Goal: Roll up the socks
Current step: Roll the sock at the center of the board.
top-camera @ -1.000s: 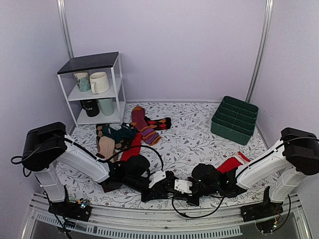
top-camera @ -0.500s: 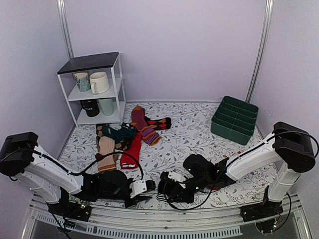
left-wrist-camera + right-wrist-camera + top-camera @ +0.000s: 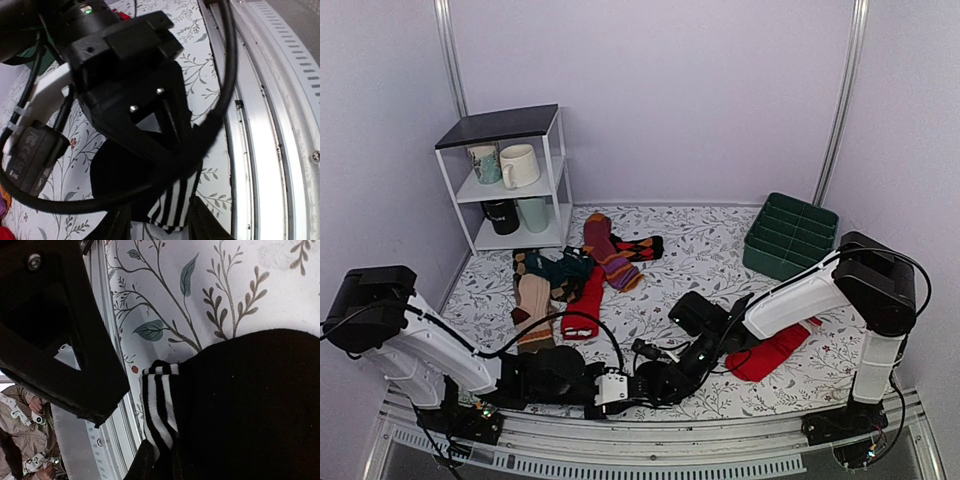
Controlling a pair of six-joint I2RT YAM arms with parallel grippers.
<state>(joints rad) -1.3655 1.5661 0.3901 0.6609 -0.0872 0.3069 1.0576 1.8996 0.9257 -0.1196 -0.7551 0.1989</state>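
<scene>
Since a roll slackens once it is let go, the top view has the left gripper [image 3: 623, 388] and right gripper [image 3: 652, 380] nose to nose just beside the metal rail [image 3: 720, 452], hiding what lies between them. From the left wrist, its fingers [image 3: 116, 226] stand apart, straddling the striped cuff of the socks [image 3: 170, 212] beside the rail, about to close on it. From the right wrist, the jaws are pinched together on that cuff, the bundle lying close beside the rail, where there is little room.
</scene>
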